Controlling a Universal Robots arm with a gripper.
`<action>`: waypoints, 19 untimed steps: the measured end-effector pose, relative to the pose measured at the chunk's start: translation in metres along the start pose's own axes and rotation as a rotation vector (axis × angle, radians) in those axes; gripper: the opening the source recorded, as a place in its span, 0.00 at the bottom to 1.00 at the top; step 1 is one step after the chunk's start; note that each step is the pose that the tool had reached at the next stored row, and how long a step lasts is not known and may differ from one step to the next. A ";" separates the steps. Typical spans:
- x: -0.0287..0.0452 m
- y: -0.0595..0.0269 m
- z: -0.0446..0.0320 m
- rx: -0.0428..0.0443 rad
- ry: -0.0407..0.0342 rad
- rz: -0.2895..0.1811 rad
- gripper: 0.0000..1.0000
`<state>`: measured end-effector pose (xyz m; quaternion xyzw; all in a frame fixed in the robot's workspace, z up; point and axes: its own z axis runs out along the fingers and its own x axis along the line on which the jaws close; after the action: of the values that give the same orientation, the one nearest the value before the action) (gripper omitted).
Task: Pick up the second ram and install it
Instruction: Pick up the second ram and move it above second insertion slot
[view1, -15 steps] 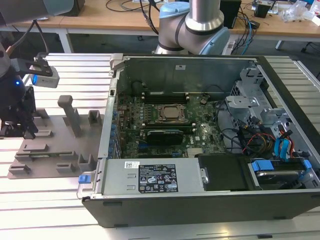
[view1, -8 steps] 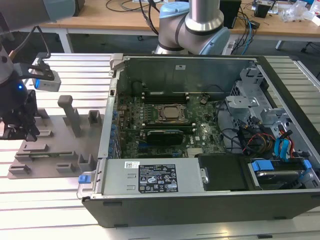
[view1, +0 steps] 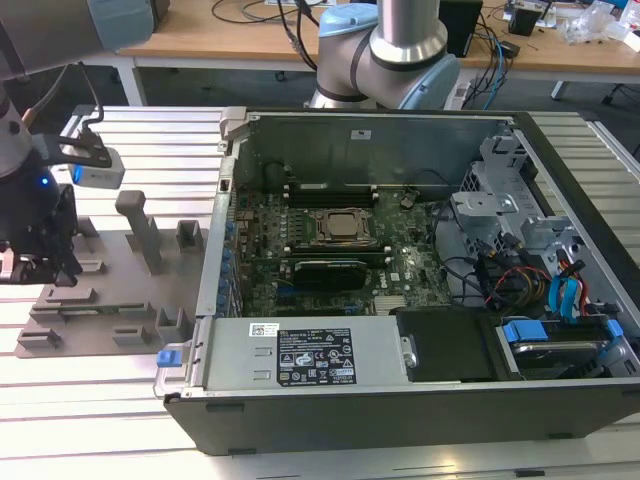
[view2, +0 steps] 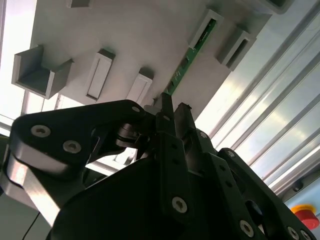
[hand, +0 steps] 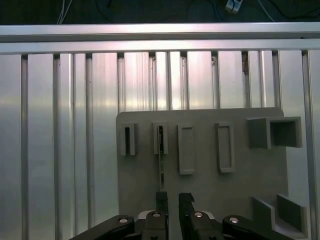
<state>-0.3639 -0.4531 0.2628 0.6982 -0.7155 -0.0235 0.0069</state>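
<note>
**Ram sits in its holder, pincer close by**

The ram (hand: 161, 162) is a thin green stick, seen from its edge in both wrist views. It stands on its edge over a grey plate (hand: 240, 200). Its far end sits in a little grey holder (hand: 160, 138). Its near end is just beside one finger (hand: 161, 200) of the pincer (hand: 173, 199). The pincer's fingers are a little apart (a slim gap, with the plate showing through it). In the exterior view the plate lies on the silver bench (view1: 90, 420), to the exterior view's left of the open computer (view1: 400, 385).
</note>
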 end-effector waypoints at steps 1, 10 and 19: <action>0.0000 0.0000 0.0008 -0.0001 0.0000 0.000 0.24; 0.0003 -0.0006 0.0130 0.0000 0.0000 0.000 0.24; 0.0006 -0.0095 0.0269 0.0003 0.0185 -0.004 0.24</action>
<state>-0.3556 -0.4533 0.2355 0.6998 -0.7140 -0.0170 0.0134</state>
